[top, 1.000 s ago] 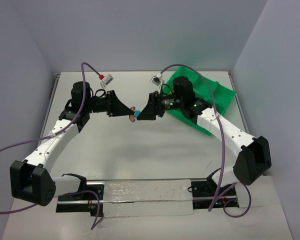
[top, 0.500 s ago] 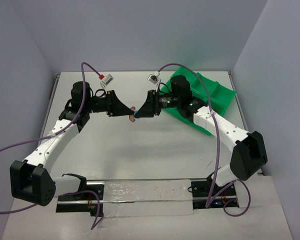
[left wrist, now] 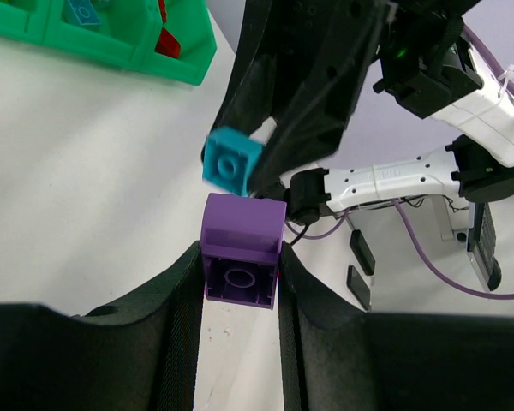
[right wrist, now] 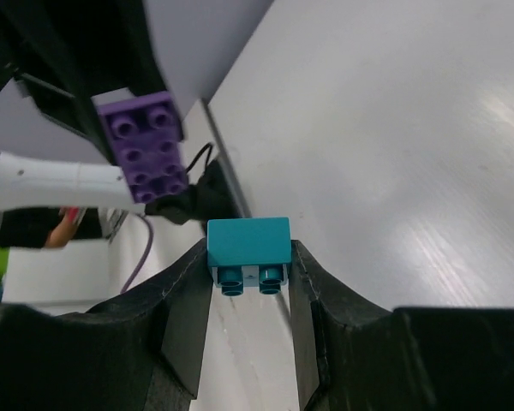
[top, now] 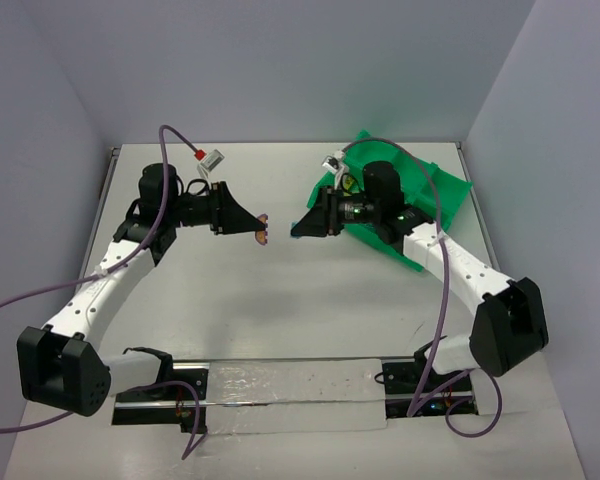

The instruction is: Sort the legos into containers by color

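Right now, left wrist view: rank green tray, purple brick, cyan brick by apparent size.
1. green plastic compartment tray, though cropped
2. purple studded plastic brick, nearest the camera, so true size unsure
3. cyan plastic brick

1 purple brick [left wrist: 240,248] is held aloft, underside socket shown. 1 cyan brick [left wrist: 231,163] is held apart from it. Red bricks [left wrist: 170,41] and 1 cyan piece [left wrist: 84,13] are seen in neighbouring compartments of the green tray [left wrist: 111,51].

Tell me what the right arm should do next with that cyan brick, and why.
Probably swing the right gripper back over the green tray, toward the compartment that already shows a cyan piece. Its jaws are shut on the cyan brick, which hangs clear of the purple brick in the left gripper.
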Controlling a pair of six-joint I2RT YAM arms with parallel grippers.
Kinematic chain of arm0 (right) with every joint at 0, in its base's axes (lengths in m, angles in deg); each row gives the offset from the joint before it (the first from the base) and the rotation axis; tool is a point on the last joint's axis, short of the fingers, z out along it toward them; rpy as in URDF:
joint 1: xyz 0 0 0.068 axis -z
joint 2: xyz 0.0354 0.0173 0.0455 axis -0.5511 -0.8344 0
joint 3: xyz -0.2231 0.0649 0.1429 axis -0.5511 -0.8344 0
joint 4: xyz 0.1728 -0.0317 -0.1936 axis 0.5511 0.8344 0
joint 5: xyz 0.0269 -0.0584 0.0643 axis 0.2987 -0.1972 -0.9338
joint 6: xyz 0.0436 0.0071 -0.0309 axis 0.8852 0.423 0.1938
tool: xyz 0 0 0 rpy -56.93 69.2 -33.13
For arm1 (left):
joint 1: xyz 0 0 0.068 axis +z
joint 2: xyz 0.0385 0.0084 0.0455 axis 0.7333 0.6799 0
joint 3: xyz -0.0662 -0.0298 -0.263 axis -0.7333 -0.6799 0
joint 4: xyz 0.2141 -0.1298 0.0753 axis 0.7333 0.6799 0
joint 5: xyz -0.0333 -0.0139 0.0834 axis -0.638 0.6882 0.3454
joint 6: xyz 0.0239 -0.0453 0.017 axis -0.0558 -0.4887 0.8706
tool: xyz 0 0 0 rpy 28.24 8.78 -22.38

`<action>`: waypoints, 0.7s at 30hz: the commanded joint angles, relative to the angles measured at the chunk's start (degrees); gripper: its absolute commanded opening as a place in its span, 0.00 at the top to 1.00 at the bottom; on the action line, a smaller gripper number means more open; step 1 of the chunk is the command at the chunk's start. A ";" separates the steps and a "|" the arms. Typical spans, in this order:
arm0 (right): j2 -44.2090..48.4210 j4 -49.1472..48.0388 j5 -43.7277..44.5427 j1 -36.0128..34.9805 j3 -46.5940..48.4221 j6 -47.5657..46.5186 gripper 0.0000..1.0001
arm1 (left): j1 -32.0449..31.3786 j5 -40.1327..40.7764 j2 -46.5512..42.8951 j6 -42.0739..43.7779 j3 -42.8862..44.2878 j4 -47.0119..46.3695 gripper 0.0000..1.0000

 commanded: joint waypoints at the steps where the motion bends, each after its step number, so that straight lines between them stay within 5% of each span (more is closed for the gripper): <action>1: 6.99 6.77 8.61 7.24 -3.35 -2.84 1.00 | 1.27 1.05 -0.65 2.18 2.97 1.14 1.00; 5: 7.13 24.25 41.74 9.42 3.13 -2.17 1.00 | 1.09 1.52 0.73 -0.06 1.19 -2.21 1.00; 8: 3.87 27.18 57.45 9.94 6.14 -1.34 1.00 | 0.67 5.29 3.55 0.08 1.67 0.17 1.00; 21: -16.40 26.22 68.19 14.20 18.15 -6.95 0.94 | -5.44 21.39 10.40 4.28 12.36 10.90 1.00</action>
